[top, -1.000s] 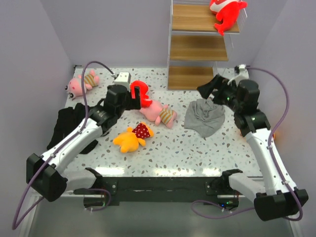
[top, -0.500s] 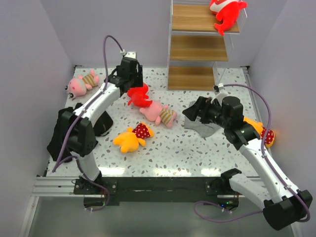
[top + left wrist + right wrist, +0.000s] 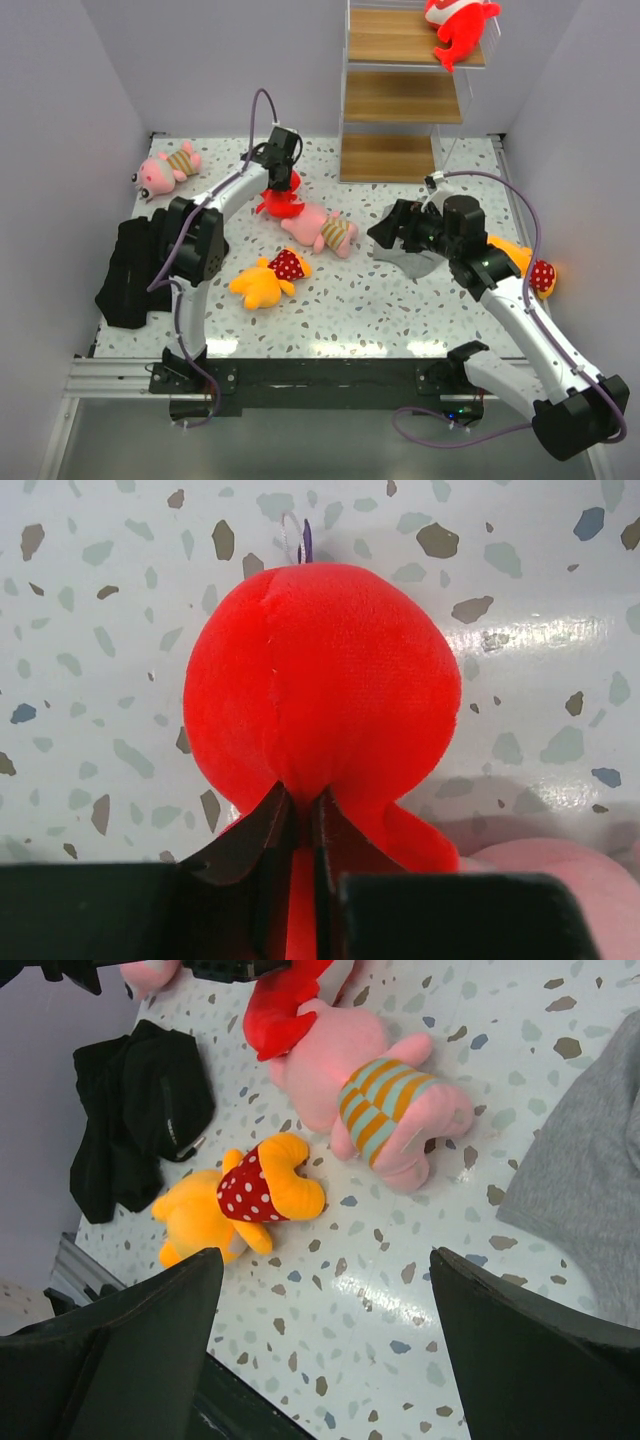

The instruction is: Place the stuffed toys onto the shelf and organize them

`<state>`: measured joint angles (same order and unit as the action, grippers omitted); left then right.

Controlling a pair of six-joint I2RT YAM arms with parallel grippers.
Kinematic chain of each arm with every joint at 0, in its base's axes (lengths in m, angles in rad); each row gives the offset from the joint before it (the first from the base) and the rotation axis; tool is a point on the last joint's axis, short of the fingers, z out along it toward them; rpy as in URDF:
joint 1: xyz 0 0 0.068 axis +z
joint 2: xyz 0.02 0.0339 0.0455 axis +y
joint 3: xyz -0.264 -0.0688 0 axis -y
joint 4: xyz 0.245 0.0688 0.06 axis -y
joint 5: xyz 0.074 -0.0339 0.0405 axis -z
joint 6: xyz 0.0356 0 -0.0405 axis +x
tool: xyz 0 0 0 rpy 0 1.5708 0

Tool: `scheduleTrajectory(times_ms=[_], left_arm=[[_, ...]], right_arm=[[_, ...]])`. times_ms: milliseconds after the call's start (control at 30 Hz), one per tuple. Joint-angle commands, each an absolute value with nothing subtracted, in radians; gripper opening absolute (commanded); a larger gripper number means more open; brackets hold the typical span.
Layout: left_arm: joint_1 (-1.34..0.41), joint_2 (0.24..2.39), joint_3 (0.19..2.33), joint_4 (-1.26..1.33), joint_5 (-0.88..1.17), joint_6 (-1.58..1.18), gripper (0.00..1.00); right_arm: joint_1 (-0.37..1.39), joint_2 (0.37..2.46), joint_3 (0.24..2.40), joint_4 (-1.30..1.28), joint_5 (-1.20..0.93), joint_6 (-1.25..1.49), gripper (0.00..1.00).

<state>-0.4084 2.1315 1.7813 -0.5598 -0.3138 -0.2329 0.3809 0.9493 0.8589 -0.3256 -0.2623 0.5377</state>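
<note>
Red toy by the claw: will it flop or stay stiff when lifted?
Probably floppy: the red toy looks like soft plush, creasing where the left gripper pinches it. Likely light, and its fuzzy cloth should not slip.

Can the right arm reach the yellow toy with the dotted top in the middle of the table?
Probably yes: the right gripper hangs open facing the yellow toy, with a pink toy close to the path between them.

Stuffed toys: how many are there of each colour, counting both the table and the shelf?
Red-and-white toys: 2
Pink toys: 2
Yellow-orange toys: 2
Total: 6
</note>
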Motion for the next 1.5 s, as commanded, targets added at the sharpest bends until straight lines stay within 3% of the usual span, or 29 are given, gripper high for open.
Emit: scheduleTrajectory(times_ms=[0,300,533,633,767,1067,1467], left_arm=[[-0.4,2.105,1.822,-0.577,-0.316,-0.215,0.0],[-0.357,1.821,1.686,-0.476,-0.056,-0.293,0.0],[-0.322,1.599,1.442,-0.263,0.306,-0.406,0.0],[-0.29,1.496,1.283,-0.058,0.536,-0.58,0.0],[-0.255,1.391,1.03,0.549,0.741,-0.963,0.0],[-0.249,1.382,0.819,1.176,0.706,-1.394,0.0],[-0.249,1.31,0.73,1.365,0.601,-1.336,0.0]], right_arm=[[0.39,0.927,0.853,-0.295,-0.284,0.528,0.88],[0.393,0.925,0.821,-0.183,-0.346,0.609,0.88],[0.411,0.957,0.687,0.231,-0.503,0.776,0.88],[0.429,0.982,0.672,0.337,-0.496,0.837,0.88],[0.485,1.057,0.686,0.469,-0.476,0.913,0.86],[0.627,1.172,0.732,0.633,-0.293,1.063,0.83],[0.793,1.35,0.802,0.939,-0.132,1.312,0.74]])
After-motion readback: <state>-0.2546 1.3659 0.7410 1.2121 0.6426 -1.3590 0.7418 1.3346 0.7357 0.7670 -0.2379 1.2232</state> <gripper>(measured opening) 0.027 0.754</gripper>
